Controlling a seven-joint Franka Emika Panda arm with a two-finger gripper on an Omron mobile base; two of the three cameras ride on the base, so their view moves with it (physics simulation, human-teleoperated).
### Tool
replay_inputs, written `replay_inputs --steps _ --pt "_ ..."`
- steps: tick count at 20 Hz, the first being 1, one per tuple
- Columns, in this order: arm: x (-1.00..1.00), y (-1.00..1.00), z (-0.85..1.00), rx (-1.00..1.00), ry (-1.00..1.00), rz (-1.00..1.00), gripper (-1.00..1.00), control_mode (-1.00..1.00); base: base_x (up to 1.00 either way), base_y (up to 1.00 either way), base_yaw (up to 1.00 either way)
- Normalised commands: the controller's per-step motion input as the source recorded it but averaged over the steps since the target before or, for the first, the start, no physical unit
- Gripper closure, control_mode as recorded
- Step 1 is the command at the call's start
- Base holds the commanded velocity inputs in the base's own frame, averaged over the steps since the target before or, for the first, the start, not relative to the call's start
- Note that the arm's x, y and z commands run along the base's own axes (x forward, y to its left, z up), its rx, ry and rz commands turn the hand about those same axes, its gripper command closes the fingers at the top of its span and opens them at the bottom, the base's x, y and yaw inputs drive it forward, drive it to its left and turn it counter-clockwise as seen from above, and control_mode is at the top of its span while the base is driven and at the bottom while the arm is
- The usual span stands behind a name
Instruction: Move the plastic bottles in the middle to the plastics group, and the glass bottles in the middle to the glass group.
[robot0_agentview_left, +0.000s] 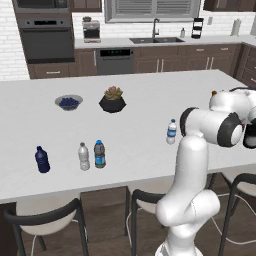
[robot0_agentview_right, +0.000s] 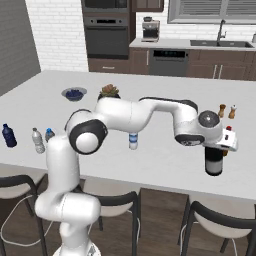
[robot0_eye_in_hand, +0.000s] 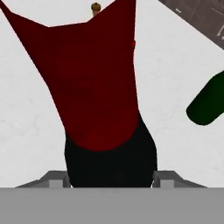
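My gripper (robot0_agentview_right: 214, 149) is shut on the glass bottle (robot0_agentview_right: 214, 164), a near-black bottle standing upright at the counter's front edge on the right. In the hand view its dark body (robot0_eye_in_hand: 109, 162) fills the space between my fingertips (robot0_eye_in_hand: 57, 181), and a broad dark-red shape rises above it. One plastic bottle, clear with a blue label (robot0_agentview_left: 171, 132), stands mid-counter. The other plastic bottle, blue-capped (robot0_agentview_left: 99, 154), stands by the plastics group on the left: a clear white-labelled bottle (robot0_agentview_left: 84, 156) and a navy bottle (robot0_agentview_left: 42, 160). Whether the glass group shows, I cannot tell.
Salt and pepper shakers (robot0_agentview_right: 227, 111) stand behind my hand. A dark green rounded thing (robot0_eye_in_hand: 206, 103) lies on the counter to one side. A potted succulent (robot0_agentview_left: 112, 100) and a bowl of berries (robot0_agentview_left: 68, 102) sit farther back. Stools (robot0_agentview_right: 220, 220) stand under the front edge.
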Motion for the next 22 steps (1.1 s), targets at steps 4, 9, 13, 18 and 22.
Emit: replay_inputs --steps 4,9,13,18,22 --pt "0.31 -0.33 0.0 0.0 0.0 0.0 1.0 -1.0 0.0 0.0 0.0" --pt "0.02 -0.16 0.0 0.0 -0.01 0.0 1.0 -1.0 0.0 0.0 0.0" --pt "-0.01 0.0 0.0 0.0 -0.03 0.02 1.0 -1.0 0.0 0.0 0.0" --pt "0.02 0.0 -0.05 0.0 -0.03 0.02 1.0 -1.0 0.0 0.0 0.0" --pt "0.23 0.0 -0.21 0.0 -0.03 0.01 1.0 -1.0 0.0 0.0 0.0"
